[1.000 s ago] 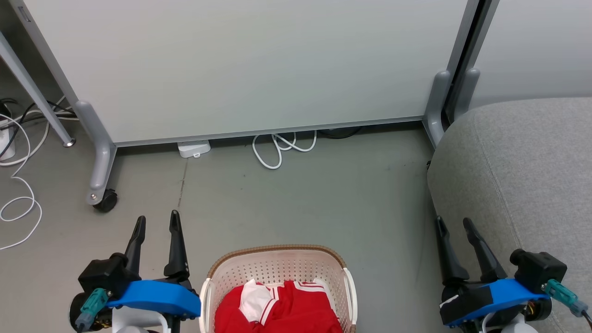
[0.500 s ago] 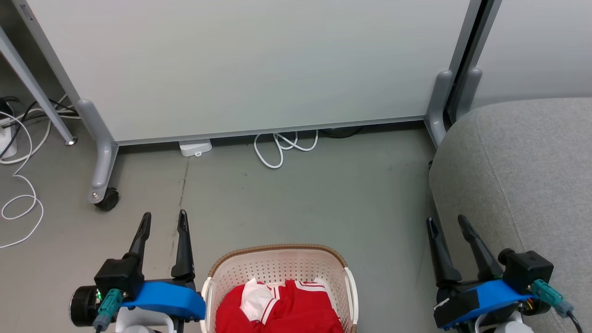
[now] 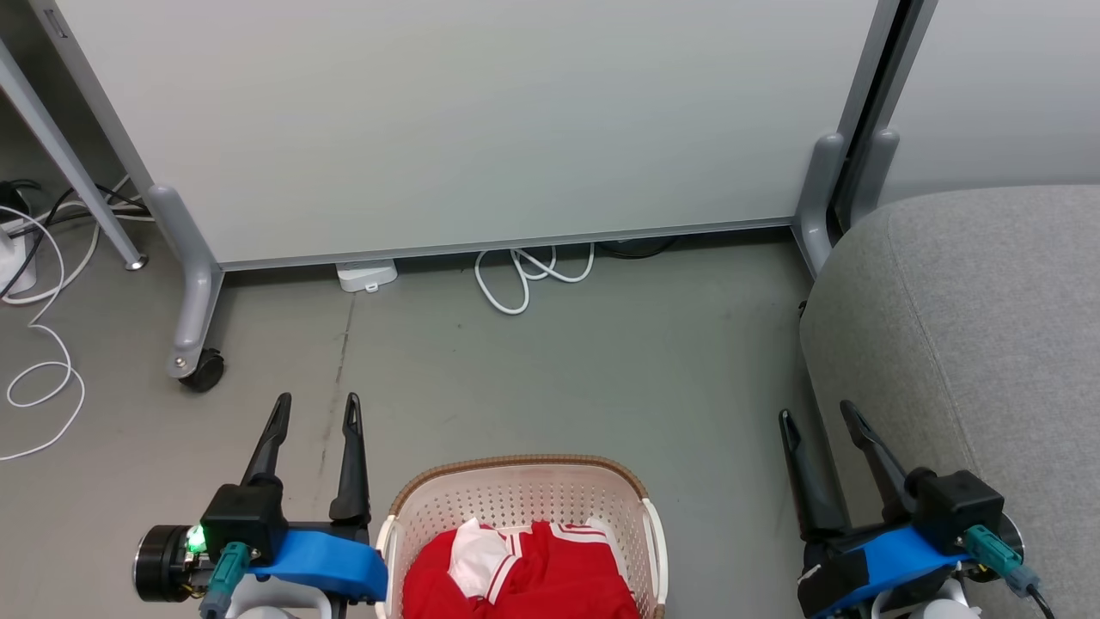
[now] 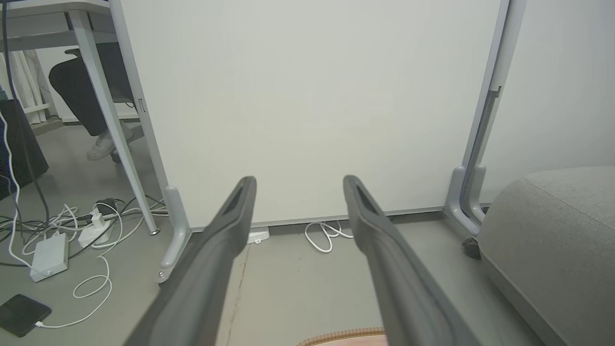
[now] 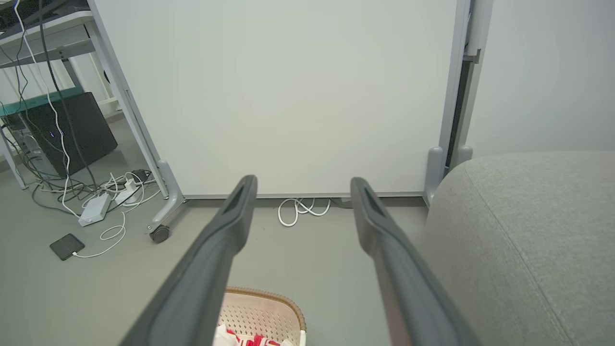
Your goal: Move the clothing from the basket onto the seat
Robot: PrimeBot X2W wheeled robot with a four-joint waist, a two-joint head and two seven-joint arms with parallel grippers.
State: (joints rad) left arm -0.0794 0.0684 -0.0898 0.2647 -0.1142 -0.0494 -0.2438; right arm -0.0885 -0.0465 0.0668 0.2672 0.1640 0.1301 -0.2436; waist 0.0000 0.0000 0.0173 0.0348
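Head view looks down on a grey floor, with the basket at the bottom middle, its near part cut off by the picture's edge. The clothing lies bunched inside it: red fabric with white stripes and a white patch toward the left.

The left gripper hangs just beside the basket's left rim, fingers pointing up the view, spread apart and holding nothing. The right gripper is on the other side, apart from the basket and close by the left edge of the seat. Its fingers are spread too, with nothing between them.

The seat takes up the right side — grey fabric with a rounded edge and a seam.

Across the back stands a pale panel on wheeled feet, with a white cable looped at its base.

Left wrist view has the basket's brown rim just showing at the bottom edge. Right wrist view has the basket and a bit of red cloth low between the fingers — the seat rises to their right.
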